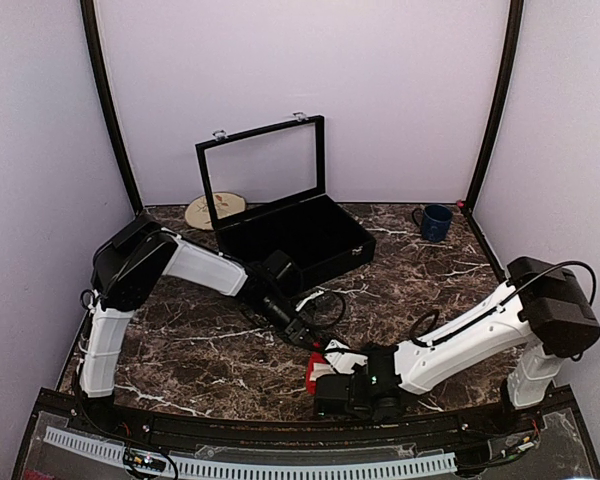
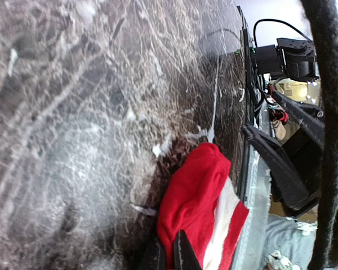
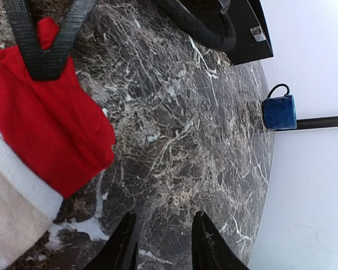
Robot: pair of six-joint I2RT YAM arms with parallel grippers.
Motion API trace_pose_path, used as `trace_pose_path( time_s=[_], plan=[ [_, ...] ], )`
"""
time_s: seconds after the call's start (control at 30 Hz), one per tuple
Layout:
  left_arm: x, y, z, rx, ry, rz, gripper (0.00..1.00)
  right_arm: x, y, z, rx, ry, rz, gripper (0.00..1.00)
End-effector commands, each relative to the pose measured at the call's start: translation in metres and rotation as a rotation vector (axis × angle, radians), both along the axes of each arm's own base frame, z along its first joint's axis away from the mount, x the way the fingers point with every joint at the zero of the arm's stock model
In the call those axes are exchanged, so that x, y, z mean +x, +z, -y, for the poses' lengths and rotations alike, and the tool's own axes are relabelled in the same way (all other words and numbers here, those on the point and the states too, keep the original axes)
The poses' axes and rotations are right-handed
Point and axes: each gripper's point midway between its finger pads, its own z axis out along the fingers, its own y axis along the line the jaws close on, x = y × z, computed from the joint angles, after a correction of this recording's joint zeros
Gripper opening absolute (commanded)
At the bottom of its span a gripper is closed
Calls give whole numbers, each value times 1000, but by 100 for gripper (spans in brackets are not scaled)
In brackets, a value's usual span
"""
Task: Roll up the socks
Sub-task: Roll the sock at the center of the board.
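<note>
Table (image 1: pixel 180 350): dark marble-patterned top with white veins, closed in by pale walls on the left, far and right sides.
Left arm (image 1: pixel 145 265): rises from its base at the near left edge, bends at a black elbow and reaches rightward toward the middle of the table.
Round disc (image 1: pixel 202 212): pale and flat, lying at the far edge, partly hidden behind the left corner of the case.
Black case (image 1: pixel 300 235): open, at the far middle of the table. Its black-framed, see-through lid (image 1: pixel 265 165) stands upright behind the tray.
Left gripper (image 2: pixel 170 241): jaws closed together on a fold of the red fabric at one edge of the socks. Its own wrist view shows the tips sunk into the cloth.
Socks (image 2: pixel 194 194): a bright-red bundle with a cream-white cuff band (image 3: pixel 14 202), lying on the marble close to the near edge, about mid-width and well apart from the case.
Right gripper (image 3: pixel 164 219): jaws parted and holding nothing. Bare marble shows between the two dark fingers, and the red bundle lies just beside them, apart from both.
Blue mug (image 1: pixel 435 222): upright at the far right of the table, handle turned toward the case, well apart from everything else.
Right arm (image 1: pixel 500 320): rises from its base at the near right edge and stretches leftward, low over the table, to the near middle.
</note>
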Motion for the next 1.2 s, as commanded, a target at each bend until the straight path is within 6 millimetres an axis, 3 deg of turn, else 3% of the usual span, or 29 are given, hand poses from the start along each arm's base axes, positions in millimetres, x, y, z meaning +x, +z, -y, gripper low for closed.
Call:
trace_pose_path(
  time_s=[0.0,0.2,0.4,0.7,0.97,1.17],
  plan=[
    [22,-40,-20,137,116,133,0,1,16,11,105,-93,-30,32],
    [29,-41,-26,127,140,245,0,10,33,18,250,-200,-92,35],
    [33,-30,-29,81,116,397,0,22,46,13,439,-231,-202,36],
    [26,-16,-34,21,71,616,0,33,41,-7,757,-166,-474,40],
    [21,4,-32,-21,81,806,0,42,35,-36,929,-79,-662,43],
    [21,18,-29,-44,101,918,0,56,37,-45,1041,-9,-748,48]
  ],
)
